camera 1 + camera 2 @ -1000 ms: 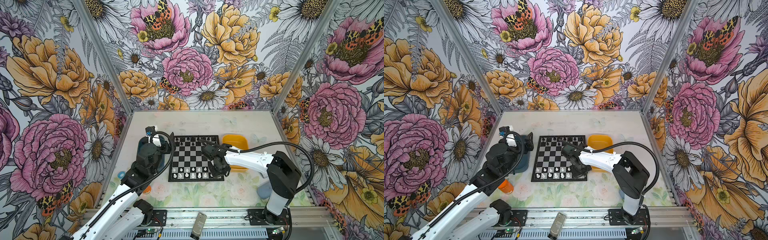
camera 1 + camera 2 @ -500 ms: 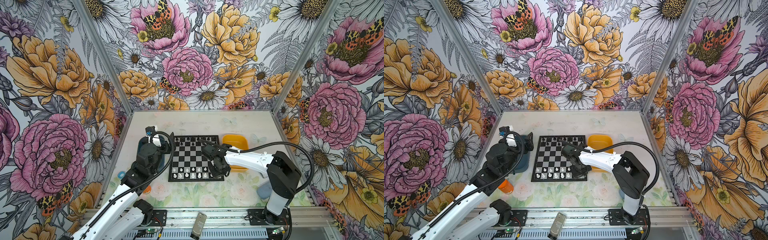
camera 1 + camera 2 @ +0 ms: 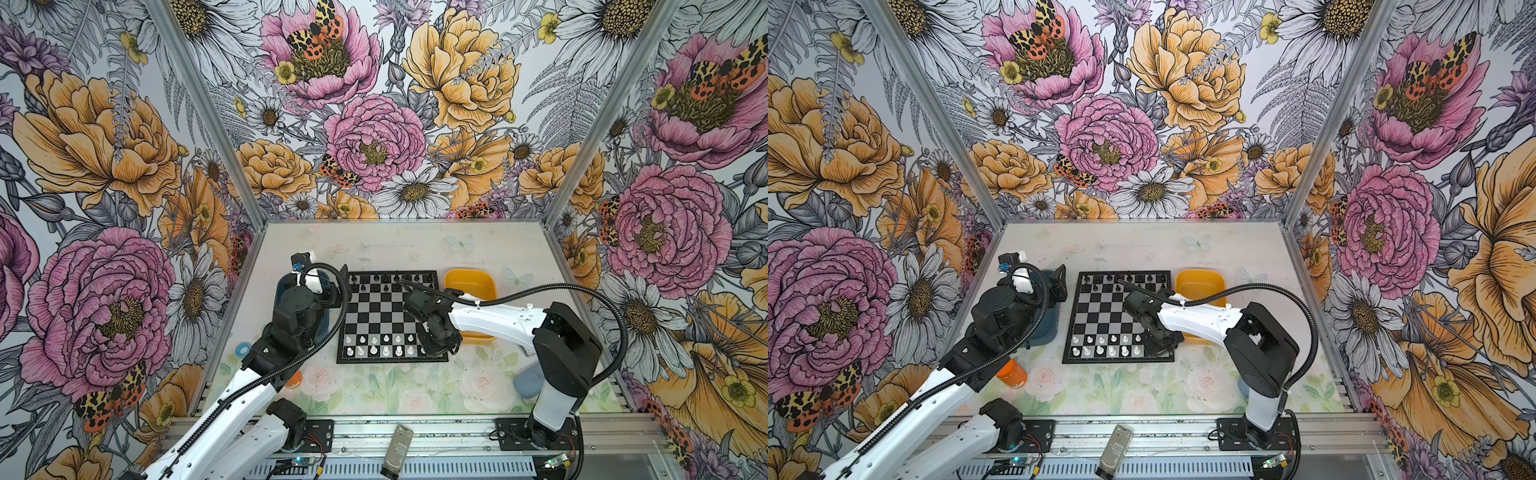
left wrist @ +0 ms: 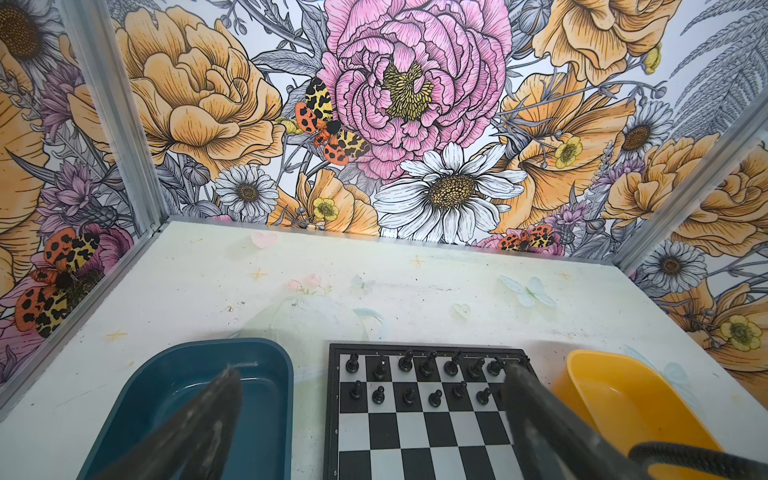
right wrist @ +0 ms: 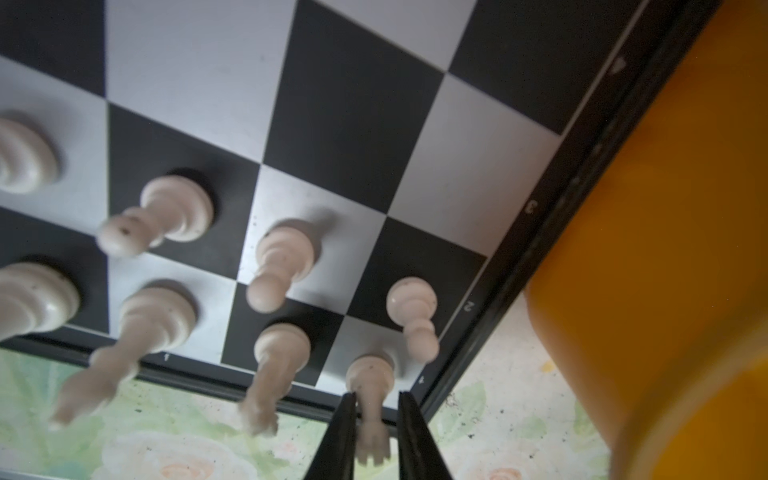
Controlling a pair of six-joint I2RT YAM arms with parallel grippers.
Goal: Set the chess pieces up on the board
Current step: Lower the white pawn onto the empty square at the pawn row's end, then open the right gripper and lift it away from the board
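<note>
Left tool (image 4: 374, 368) wide apart; right tool (image 5: 377, 397) narrowly parted, low.

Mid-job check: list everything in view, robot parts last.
board: one, black and silver, table centre.
white chess pieces: count partly hidden, board's two near rows.
black pieces: count unclear, two far rows.
yellow tray: one, right of board.
blue tray: one, left of board.
orange item: one, front left, partly under left arm.
light-blue ring: one, left table edge.
blue-grey object: one, beside right arm's base.
grey device: one, front rail.
left gripper: black, fingers wide apart, near blue tray.
right gripper: black, fingers flank corner white piece, grip unclear.
</note>
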